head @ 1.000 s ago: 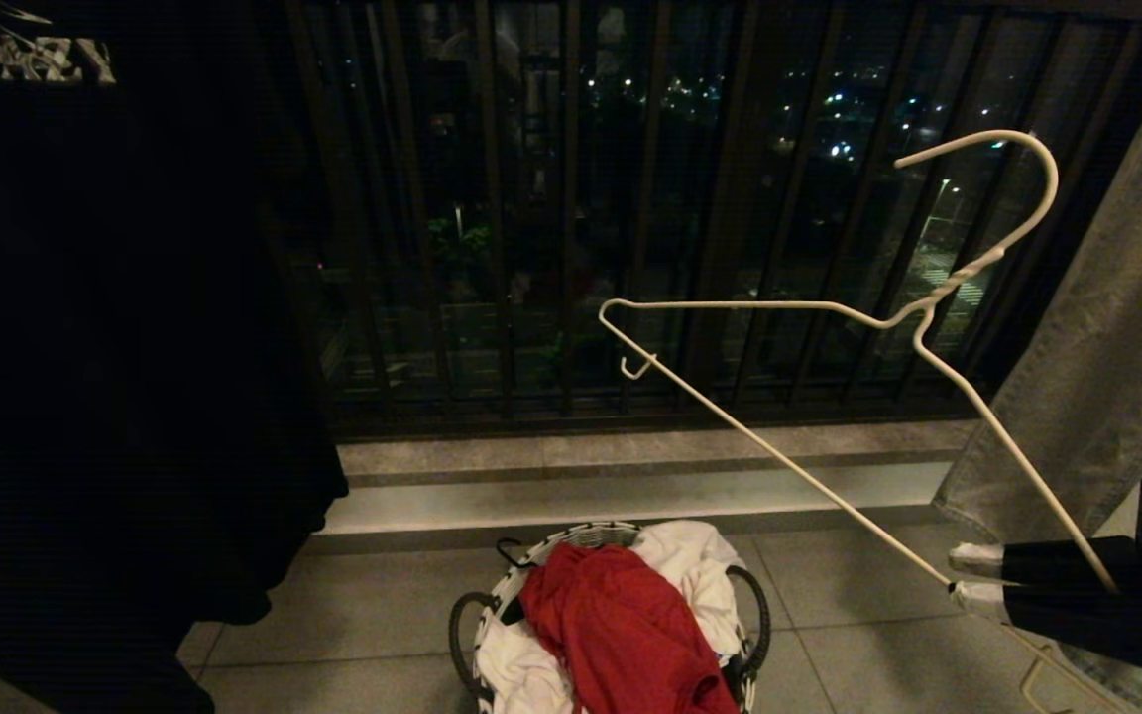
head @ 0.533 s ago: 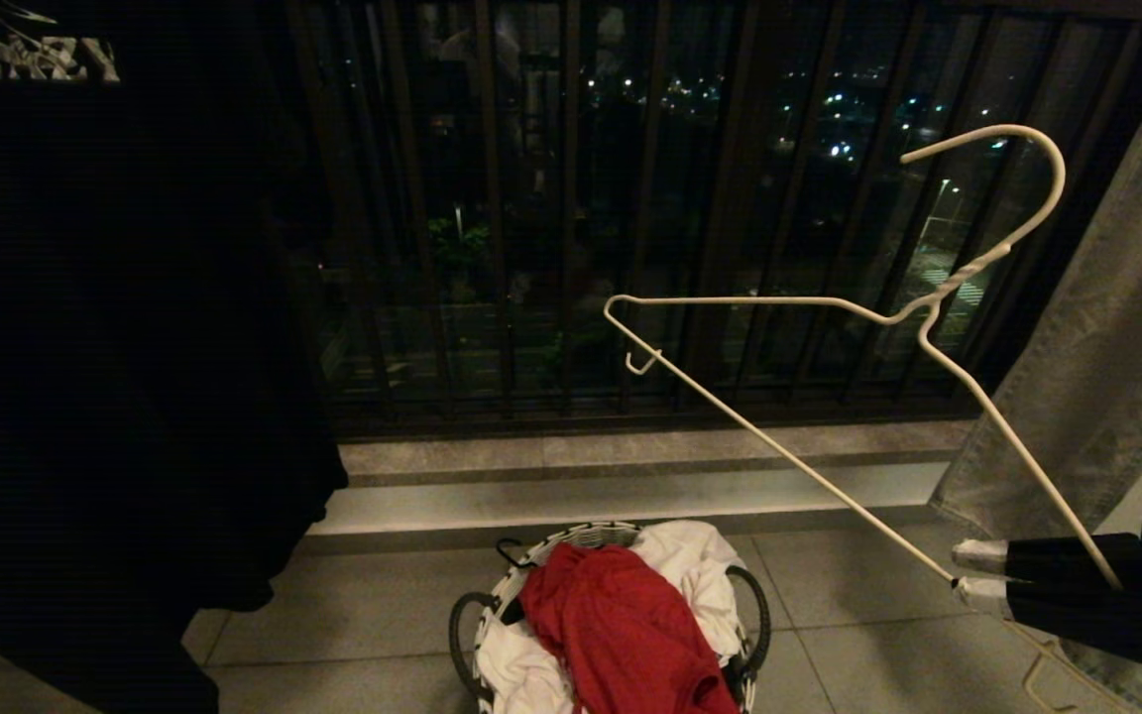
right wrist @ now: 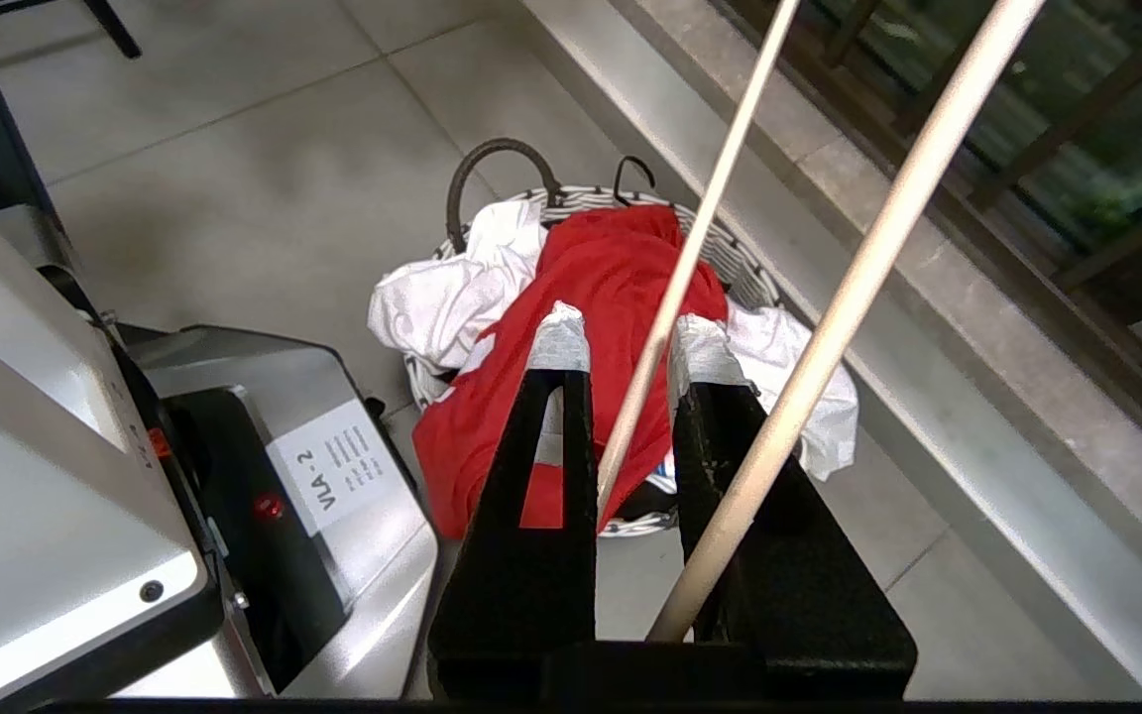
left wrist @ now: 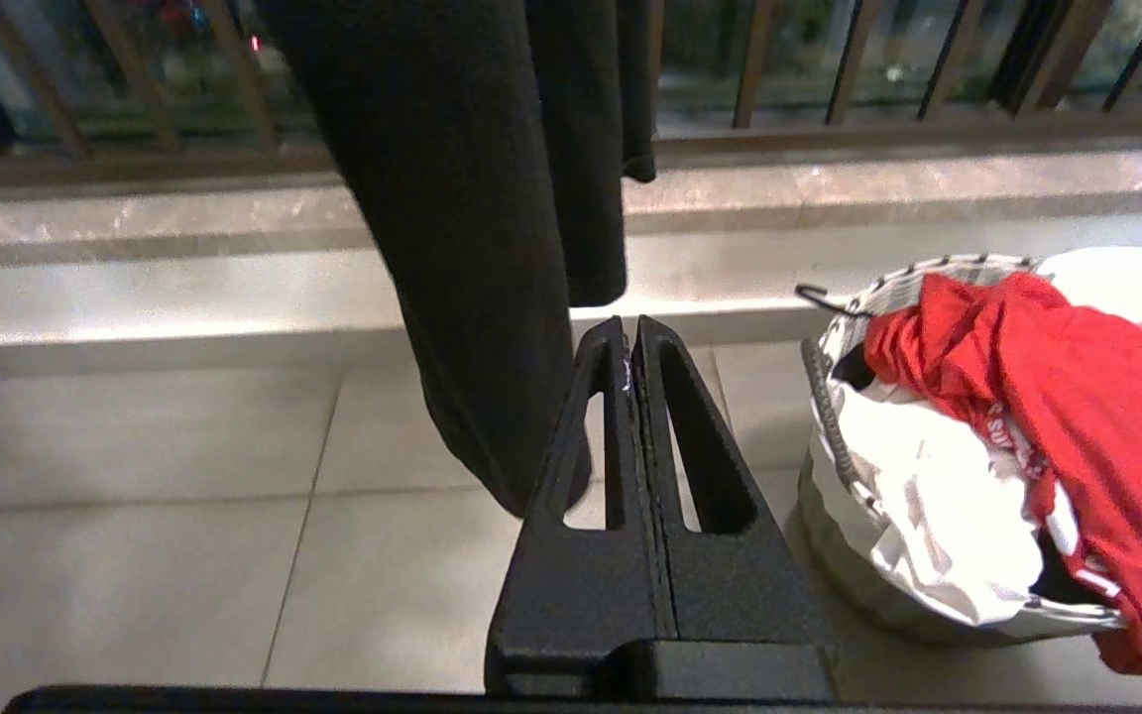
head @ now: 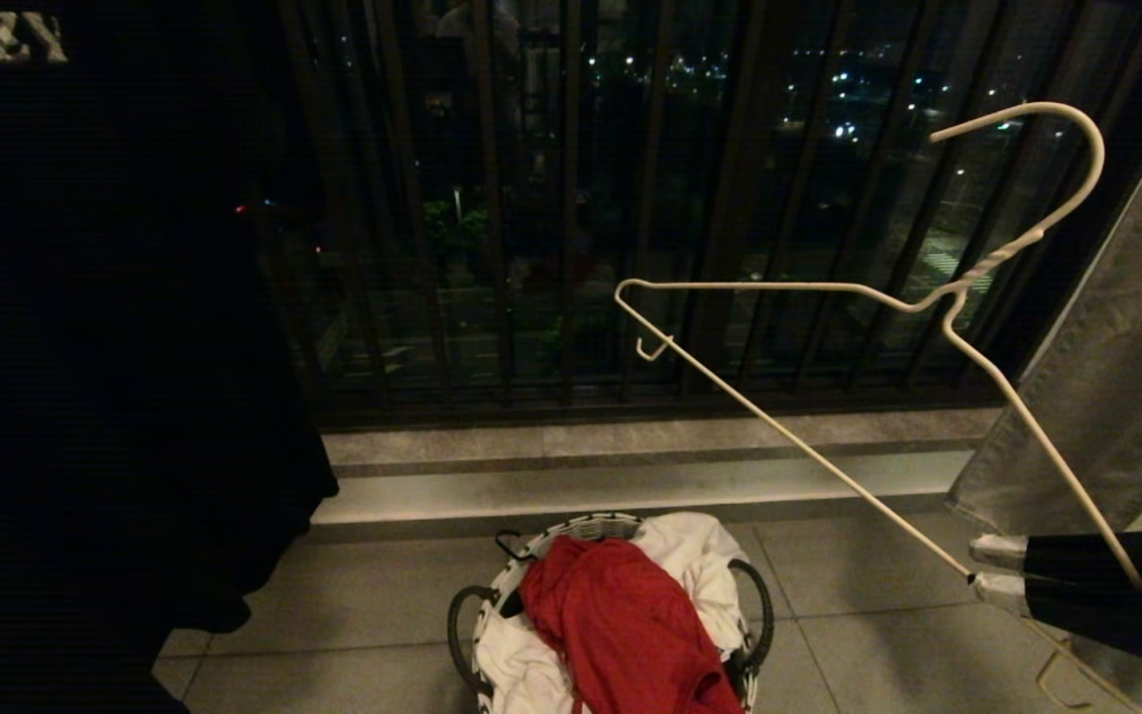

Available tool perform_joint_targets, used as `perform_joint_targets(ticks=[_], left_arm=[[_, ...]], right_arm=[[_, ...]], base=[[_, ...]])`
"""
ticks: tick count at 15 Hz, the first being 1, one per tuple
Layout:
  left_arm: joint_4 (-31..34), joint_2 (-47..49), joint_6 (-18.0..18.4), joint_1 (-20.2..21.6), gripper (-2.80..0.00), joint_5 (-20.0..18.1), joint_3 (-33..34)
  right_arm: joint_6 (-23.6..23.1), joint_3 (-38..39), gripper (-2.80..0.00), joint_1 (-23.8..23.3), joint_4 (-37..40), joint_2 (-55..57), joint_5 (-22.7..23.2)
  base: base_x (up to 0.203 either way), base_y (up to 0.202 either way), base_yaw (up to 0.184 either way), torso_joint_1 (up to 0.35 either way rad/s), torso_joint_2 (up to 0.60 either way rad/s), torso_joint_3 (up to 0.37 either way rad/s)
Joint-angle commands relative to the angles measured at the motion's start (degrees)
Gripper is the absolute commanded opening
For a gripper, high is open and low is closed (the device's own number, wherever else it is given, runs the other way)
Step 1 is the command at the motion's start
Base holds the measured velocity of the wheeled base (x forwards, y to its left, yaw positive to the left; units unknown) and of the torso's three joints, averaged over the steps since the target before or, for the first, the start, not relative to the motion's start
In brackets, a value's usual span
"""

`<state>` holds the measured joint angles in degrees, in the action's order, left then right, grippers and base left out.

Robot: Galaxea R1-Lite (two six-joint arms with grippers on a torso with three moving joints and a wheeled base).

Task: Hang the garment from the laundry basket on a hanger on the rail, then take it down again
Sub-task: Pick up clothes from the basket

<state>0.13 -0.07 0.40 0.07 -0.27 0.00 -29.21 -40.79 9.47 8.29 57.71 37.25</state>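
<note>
On the tiled balcony floor (head: pixel 353 595) the red shirt (head: pixel 621 625) lies unhung in the basket (head: pixel 462 635) (nearly everything remains), the right gripper (head: pixel 987 567) clamped on the wire hanger (head: pixel 789 436), the left gripper (left wrist: pixel 630 342) closed and empty.

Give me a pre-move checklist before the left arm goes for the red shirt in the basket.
1. Hanger held: ok. The right gripper has a hanger wire between its fingers, though a gap shows beside it.
2. Hanger bare: ok, nothing hangs on it.
3. Red shirt reachable: ok, it lies on top of the white shirt in the basket.
4. Left gripper ready to grasp: not ok, it is shut and empty.
5. Left arm's path: cannot tell; a hanging black garment is close to the left gripper.
6. Rail free for the hook: cannot tell, no rail in view.
</note>
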Motion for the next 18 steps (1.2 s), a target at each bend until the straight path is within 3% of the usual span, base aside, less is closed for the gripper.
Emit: perform_joint_targets(ticks=[1, 18], left_arm=[[-0.03, -0.01, 0.04, 0.01, -2.80, 0.01, 0.09], [-0.05, 0.01, 0.13, 0.01, -2.80, 0.01, 0.09]], right_arm=[[-0.15, -0.17, -2.80, 0.02, 0.06, -0.32, 0.19], [-0.06, -0.08, -2.80, -0.07, -1.43, -0.49, -0.69]], base=[[0.000, 0.000, 0.000, 0.002, 0.00, -0.185], [0.000, 0.000, 0.000, 0.003, 0.00, -0.198]])
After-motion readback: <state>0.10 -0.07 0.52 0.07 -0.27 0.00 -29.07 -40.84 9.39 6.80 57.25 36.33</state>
